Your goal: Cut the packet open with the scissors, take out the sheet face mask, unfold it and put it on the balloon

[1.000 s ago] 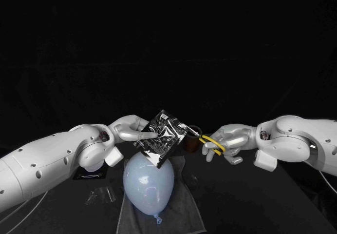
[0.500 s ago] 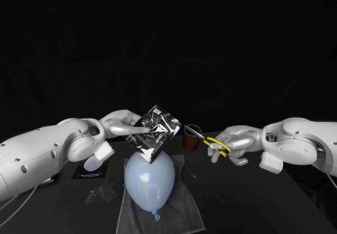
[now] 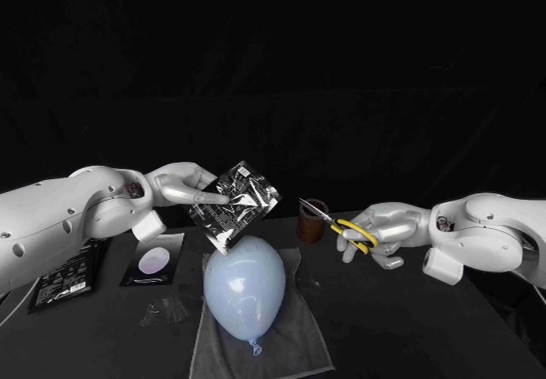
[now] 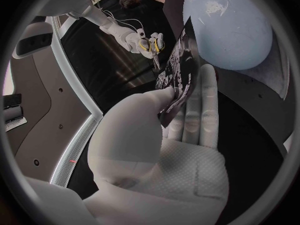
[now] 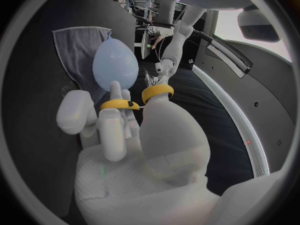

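One left hand [image 3: 182,186] holds one dark, printed packet [image 3: 234,204] in the air. The thumb presses the packet's face and the other fingers lie flat behind it, as the left wrist view shows. The packet hangs corner-down, and its lowest corner sits just over the far end of one pale blue balloon [image 3: 242,279]. The balloon lies on one grey cloth [image 3: 298,343] spread on the black table [image 3: 432,332], with its knot toward the robot. One right hand [image 3: 383,230] grips one pair of scissors [image 3: 340,224]. The thumb passes through one yellow loop and the fingers through the other, and the blades point toward the packet without touching it. One brown cup [image 3: 309,227] stands behind the blades, near the cloth's far edge. To the left of the balloon lie one black card bearing a pale disc [image 3: 152,261], one further dark packet [image 3: 63,278] and one crumpled piece of clear film [image 3: 166,313].
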Robot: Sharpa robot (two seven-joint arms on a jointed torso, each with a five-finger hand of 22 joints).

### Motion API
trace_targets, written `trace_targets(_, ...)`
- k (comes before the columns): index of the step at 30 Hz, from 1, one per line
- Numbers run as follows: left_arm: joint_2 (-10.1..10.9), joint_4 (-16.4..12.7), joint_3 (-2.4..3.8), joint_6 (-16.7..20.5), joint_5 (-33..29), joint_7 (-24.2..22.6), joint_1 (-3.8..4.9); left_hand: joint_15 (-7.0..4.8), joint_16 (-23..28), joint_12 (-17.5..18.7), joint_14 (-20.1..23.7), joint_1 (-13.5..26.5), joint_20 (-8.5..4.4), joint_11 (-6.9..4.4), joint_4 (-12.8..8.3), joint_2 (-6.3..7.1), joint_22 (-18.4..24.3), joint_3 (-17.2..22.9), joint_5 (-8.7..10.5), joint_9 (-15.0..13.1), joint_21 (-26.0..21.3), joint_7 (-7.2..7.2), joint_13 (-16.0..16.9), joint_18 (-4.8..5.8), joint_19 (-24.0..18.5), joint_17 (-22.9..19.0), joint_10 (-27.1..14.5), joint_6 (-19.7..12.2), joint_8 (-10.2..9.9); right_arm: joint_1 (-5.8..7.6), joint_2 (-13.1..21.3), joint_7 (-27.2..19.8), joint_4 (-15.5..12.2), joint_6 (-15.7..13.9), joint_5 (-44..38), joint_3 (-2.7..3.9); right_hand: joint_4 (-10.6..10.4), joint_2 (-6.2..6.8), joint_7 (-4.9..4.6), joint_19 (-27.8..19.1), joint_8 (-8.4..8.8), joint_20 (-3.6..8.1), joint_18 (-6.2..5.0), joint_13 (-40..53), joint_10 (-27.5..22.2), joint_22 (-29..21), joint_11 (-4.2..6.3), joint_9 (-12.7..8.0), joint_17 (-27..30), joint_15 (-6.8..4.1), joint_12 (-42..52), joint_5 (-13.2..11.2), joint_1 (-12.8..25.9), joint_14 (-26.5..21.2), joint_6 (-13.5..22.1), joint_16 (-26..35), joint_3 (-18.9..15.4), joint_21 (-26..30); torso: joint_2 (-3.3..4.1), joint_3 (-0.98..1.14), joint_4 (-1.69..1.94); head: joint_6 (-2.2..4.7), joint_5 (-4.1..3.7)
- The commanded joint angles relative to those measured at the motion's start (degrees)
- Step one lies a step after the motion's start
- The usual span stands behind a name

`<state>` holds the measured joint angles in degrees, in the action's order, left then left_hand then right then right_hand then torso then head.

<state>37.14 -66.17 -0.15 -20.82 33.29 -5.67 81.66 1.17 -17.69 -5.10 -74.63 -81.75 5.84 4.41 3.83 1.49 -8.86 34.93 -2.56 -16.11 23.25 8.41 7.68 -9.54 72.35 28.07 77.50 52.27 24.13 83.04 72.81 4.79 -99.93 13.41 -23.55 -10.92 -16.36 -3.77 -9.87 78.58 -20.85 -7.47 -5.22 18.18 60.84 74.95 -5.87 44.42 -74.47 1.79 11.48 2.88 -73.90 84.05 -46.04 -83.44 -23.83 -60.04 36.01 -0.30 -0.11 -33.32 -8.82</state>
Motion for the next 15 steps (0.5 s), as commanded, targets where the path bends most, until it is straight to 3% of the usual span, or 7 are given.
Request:
trace_targets(1, -0.51, 0.33, 0.04, -2.89, 0.86, 0.72, 0.23, -0.46, -0.27, -0.27, 0.04, -0.18, -0.46, -0.21, -0.03, -0.36, -0.08, 0.32, -0.19, -9.92, 0.2, 0.07, 0.09, -0.65, -0.11, 0.05, 0.19, 0.52, 0.19, -0.01, -0.01, -1.61, -0.88, 0.56, 1.95, 0.03, 0.15, 0.19, 0.01, 0.08, -0.28, 0.29, -0.86, -0.1, 0.29, 0.01, -0.09, -0.07, 0.09, -0.35, 0.23, -0.1, -0.54, 0.75, -0.5, -0.1, 0.3, 0.24, 0.06, -0.05, -0.09, 0.05, 0.02)
trace_targets(4, -0.91, 0.59, 0.03, -3.02, 0.74, 0.78, 0.3, -0.46, -0.3, -0.27, 0.04, -0.17, -0.47, -0.21, -0.03, -0.36, -0.1, 0.31, -0.19, -9.94, 0.23, 0.07, 0.1, -0.65, -0.11, 0.09, 0.2, 0.54, 0.18, 0.01, -0.38, -1.86, -1.36, 0.23, 1.98, 0.03, 0.01, 0.42, -0.16, 0.02, 0.06, 0.3, -0.85, -0.66, -0.07, -0.07, -0.23, -0.34, 0.25, -0.27, -0.08, -0.1, -0.35, 0.67, -0.07, -0.04, -0.04, 0.38, 0.05, 0.03, -0.05, 0.05, 0.17)
trace_targets(9, -1.39, 0.84, 0.03, -2.78, 0.23, 0.77, 0.34, -0.46, -0.32, -0.28, 0.04, -0.15, -0.47, -0.22, -0.02, -0.36, -0.11, 0.31, -0.19, -9.96, 0.25, 0.07, 0.11, -0.65, -0.12, 0.13, 0.22, 0.55, 0.18, 0.01, -1.59, -2.02, -1.53, -0.43, 1.42, 0.04, -0.13, 1.26, -0.49, -0.02, 2.46, 0.11, -0.85, -2.04, -0.32, -0.15, -0.57, -1.68, 0.37, 0.02, -0.32, -0.09, 0.14, 0.59, 3.06, -0.08, 0.22, 0.49, 0.11, 0.06, -0.06, 0.16, 0.4)
trace_targets(11, -1.58, 0.93, 0.02, -2.67, 0.0, 0.76, 0.35, -0.46, -0.32, -0.28, 0.04, -0.15, -0.47, -0.22, -0.02, -0.36, -0.11, 0.31, -0.19, -9.96, 0.25, 0.07, 0.11, -0.65, -0.12, 0.13, 0.22, 0.55, 0.18, 0.0, -2.23, -2.03, -1.45, -0.68, 1.27, 0.03, -0.18, 1.96, -0.26, -0.08, 4.61, 0.17, -0.9, -2.74, -0.23, -0.24, -0.21, -2.67, 0.43, -0.2, -0.3, -0.1, 0.45, 0.55, 6.41, -0.11, 0.75, 0.63, 0.1, 0.02, -0.05, 0.09, 0.52)
trace_targets(13, -1.78, 1.04, 0.02, -2.53, -0.31, 0.74, 0.36, -0.46, -0.32, -0.28, 0.04, -0.15, -0.47, -0.22, -0.02, -0.36, -0.11, 0.31, -0.19, -9.96, 0.25, 0.07, 0.11, -0.65, -0.12, 0.13, 0.22, 0.55, 0.18, -0.05, -2.82, -2.11, -1.35, -1.01, 1.17, 0.03, -0.18, 2.35, -0.29, -0.09, 5.21, 0.28, -0.92, -3.04, -0.16, -0.26, -0.03, -2.96, 0.59, -0.34, -0.27, -0.11, 0.51, 0.49, 7.31, -0.07, 1.11, 0.66, 0.08, -0.02, -0.02, 0.04, 0.55)
trace_targets(15, -1.95, 1.12, 0.02, -2.4, -0.74, 0.72, 0.36, -0.47, -0.37, -0.28, 0.04, -0.11, -0.47, -0.22, 0.02, -0.37, -0.15, 0.3, -0.19, -9.99, 0.31, 0.06, 0.14, -0.64, -0.13, 0.22, 0.25, 0.57, 0.17, -0.15, -3.34, -2.27, -1.25, -1.45, 1.1, 0.03, -0.19, 3.3, 0.15, -0.05, 7.38, 0.65, -0.93, -3.7, 0.09, -0.27, 0.49, -4.01, 0.59, -0.79, -0.16, -0.06, 0.47, 0.5, 11.11, -0.11, 2.17, 0.64, 0.06, -0.07, 0.0, -0.06, 0.64)
